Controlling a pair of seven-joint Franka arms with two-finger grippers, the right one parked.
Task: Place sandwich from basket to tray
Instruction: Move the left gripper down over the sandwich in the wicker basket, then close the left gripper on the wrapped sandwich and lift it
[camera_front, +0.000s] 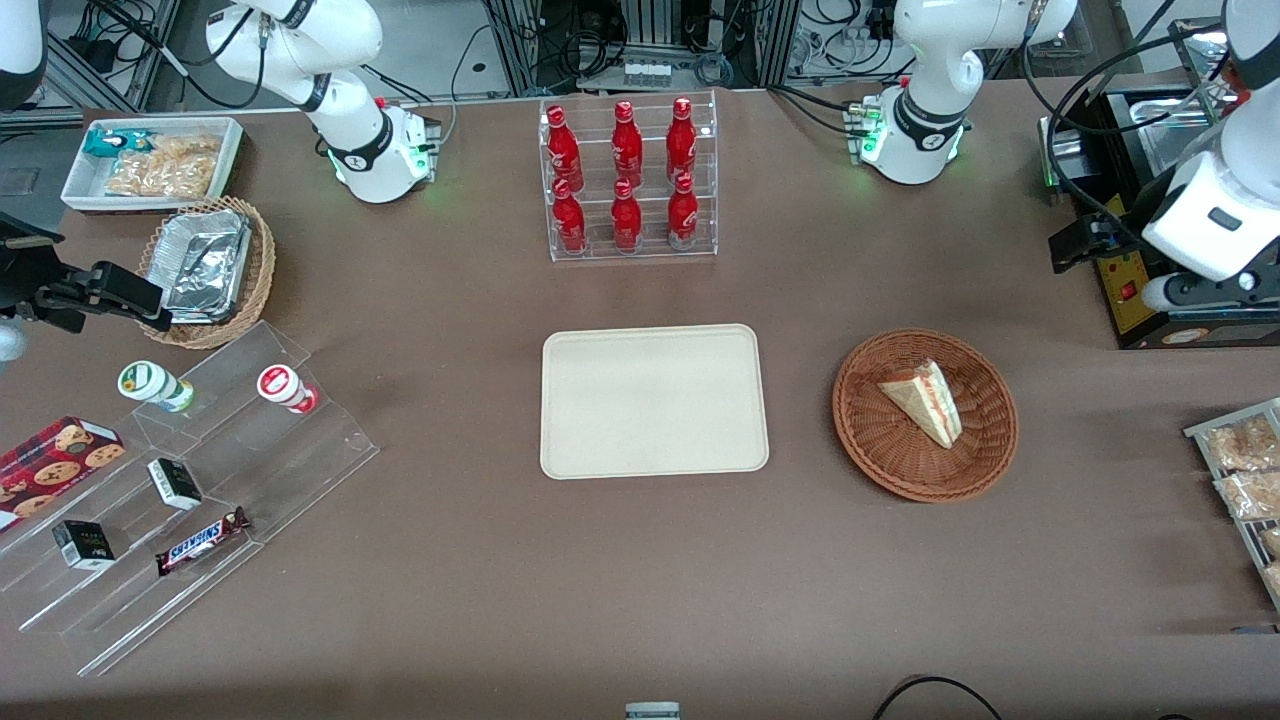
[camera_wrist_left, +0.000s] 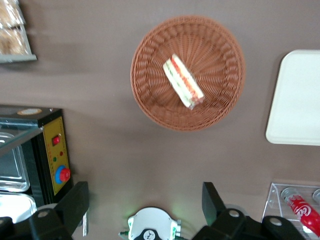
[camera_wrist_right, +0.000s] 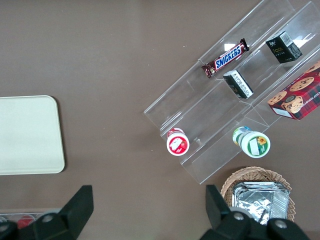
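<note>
From my station I see the sandwich (camera_front: 926, 401) lying in the reddish-brown wicker basket (camera_front: 925, 470), a pale triangular wedge with its red and green filling along the cut edge. The basket sits on the brown worktop (camera_front: 640, 580) toward the working arm's end, well apart from the cream tray (camera_front: 654, 400), which lies flat at the middle of the worktop with nothing on it.

My left end effector (camera_front: 1075, 245) hangs high above the worktop at the working arm's end, over the black control box (camera_front: 1135, 290) with the yellow panel, farther from the front camera than the basket and touching nothing. On the wrist feed its two dark fingers (camera_wrist_left: 75, 200) stand wide apart with the white base of a robot arm showing between them, so it is open and holds nothing. That same feed shows the sandwich (camera_wrist_left: 183, 82) resting on the weave inside the basket (camera_wrist_left: 150, 95), and one rounded edge of the tray (camera_wrist_left: 295, 100) beside it.

Farther from the front camera than the tray stands a clear rack of red bottles (camera_front: 626, 175). Toward the parked arm's end I see a tan wicker basket of foil containers (camera_front: 205, 265), a white bin of snack packets (camera_front: 155, 160) and a clear stepped display (camera_front: 190, 500) with a Snickers bar (camera_front: 203, 540).
</note>
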